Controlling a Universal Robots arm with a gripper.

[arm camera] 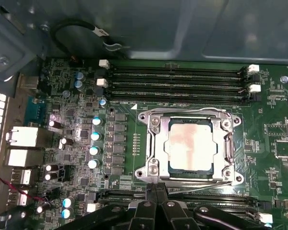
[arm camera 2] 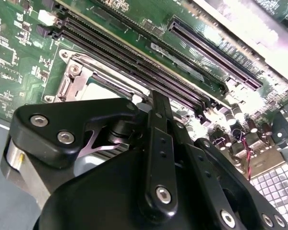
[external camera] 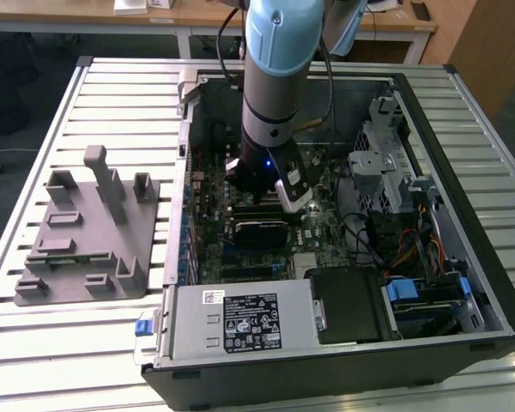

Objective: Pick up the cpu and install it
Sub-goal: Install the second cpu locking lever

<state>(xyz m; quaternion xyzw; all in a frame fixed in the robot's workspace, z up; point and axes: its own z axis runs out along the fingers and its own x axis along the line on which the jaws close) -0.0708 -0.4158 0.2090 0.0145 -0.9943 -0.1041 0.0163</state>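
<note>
I see the chip (arm camera: 190, 148) lying flat in its socket on the green board (arm camera: 273, 124), inside the metal frame (arm camera: 153, 143), with memory slots (arm camera: 177, 84) beside it. My gripper (arm camera: 156, 189) sits just beside the socket frame with its black fingers (arm camera: 151, 211) pressed together and nothing between them. In the exterior view the arm (external camera: 275, 77) reaches down into the open computer case (external camera: 463, 129), and the grey tray (external camera: 86, 232) rests on the slatted table (external camera: 34, 343) toward the exterior view's left.

We are seeing the cpu (arm camera: 190, 146) showing a pale, dull metal top — its socket frame (arm camera: 153, 143) gleaming as bright steel, the claw (arm camera: 156, 191) looking matt black, the tray (external camera: 86, 249) matt grey plastic.
</note>
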